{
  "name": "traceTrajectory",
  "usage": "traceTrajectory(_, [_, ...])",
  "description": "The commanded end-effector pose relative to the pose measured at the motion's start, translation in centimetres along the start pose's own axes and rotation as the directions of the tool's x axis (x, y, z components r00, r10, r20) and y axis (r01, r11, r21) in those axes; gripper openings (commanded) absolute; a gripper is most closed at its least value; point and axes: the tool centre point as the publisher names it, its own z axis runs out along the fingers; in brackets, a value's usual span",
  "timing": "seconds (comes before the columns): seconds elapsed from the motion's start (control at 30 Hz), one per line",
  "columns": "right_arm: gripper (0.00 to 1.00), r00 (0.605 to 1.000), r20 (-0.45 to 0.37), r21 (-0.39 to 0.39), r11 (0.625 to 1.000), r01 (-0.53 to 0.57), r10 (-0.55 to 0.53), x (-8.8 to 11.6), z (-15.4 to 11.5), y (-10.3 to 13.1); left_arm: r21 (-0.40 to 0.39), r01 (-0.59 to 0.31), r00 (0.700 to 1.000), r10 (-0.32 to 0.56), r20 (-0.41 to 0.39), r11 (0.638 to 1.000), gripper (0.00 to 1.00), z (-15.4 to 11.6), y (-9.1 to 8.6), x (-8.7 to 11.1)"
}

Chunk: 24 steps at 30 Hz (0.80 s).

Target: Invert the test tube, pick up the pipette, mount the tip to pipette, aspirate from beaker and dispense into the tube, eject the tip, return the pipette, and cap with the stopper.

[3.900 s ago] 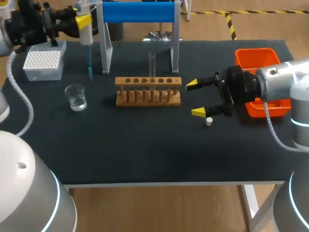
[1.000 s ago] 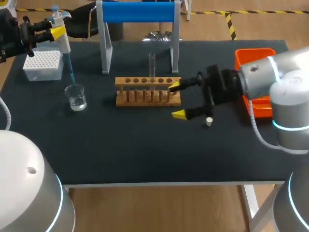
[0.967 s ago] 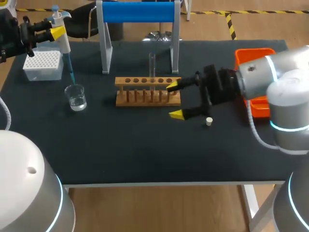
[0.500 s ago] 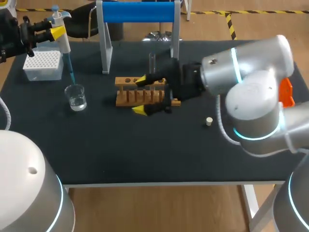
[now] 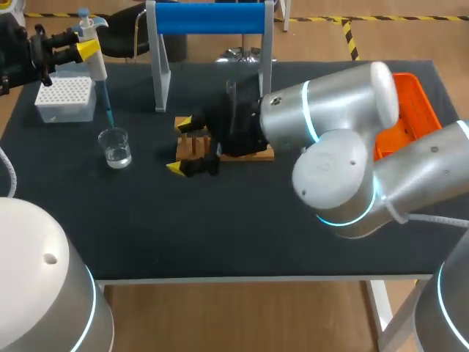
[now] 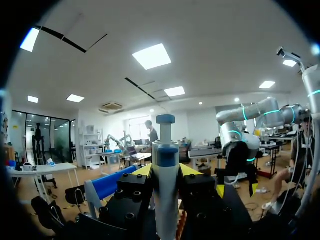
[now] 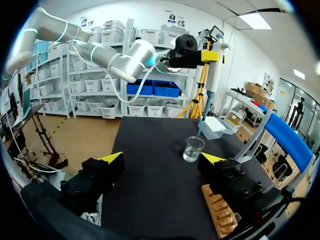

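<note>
Right gripper (image 5: 181,146) swings over from our right and now sits wide open at the wooden rack's (image 5: 192,149) left end. Left gripper (image 5: 86,50) clamps the pipette (image 5: 96,67), tip just over the beaker (image 5: 116,147). We reckon we're on aspirating; next it needs dipping into the liquid.

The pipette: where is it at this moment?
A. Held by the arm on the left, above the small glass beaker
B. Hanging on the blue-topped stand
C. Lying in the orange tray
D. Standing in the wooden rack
A: the left gripper is shut on the pipette, and the pipette's blue tip points down at the beaker.
</note>
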Motion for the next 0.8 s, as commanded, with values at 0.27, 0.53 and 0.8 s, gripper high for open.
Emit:
traceTrajectory(0.27, [1.0, 0.989, 0.133, 0.003, 0.998, -0.059, 0.058, -0.8, 4.3, -1.9, 0.001, -0.001, 1.0, 0.001, -0.002, 1.0, 0.0, 0.0, 0.0, 0.0])
traceTrajectory(0.53, [1.0, 0.974, 0.204, 0.021, 0.994, -0.106, 0.099, -1.4, 4.9, -3.4, 0.001, -0.001, 1.0, 0.001, -0.002, 1.0, 0.0, 0.0, 0.0, 0.0])
traceTrajectory(0.8, [1.0, 0.965, 0.233, 0.009, 0.992, -0.122, 0.116, -1.7, 5.5, -3.8, 0.001, -0.001, 1.0, 0.001, -0.002, 1.0, 0.0, 0.0, 0.0, 0.0])
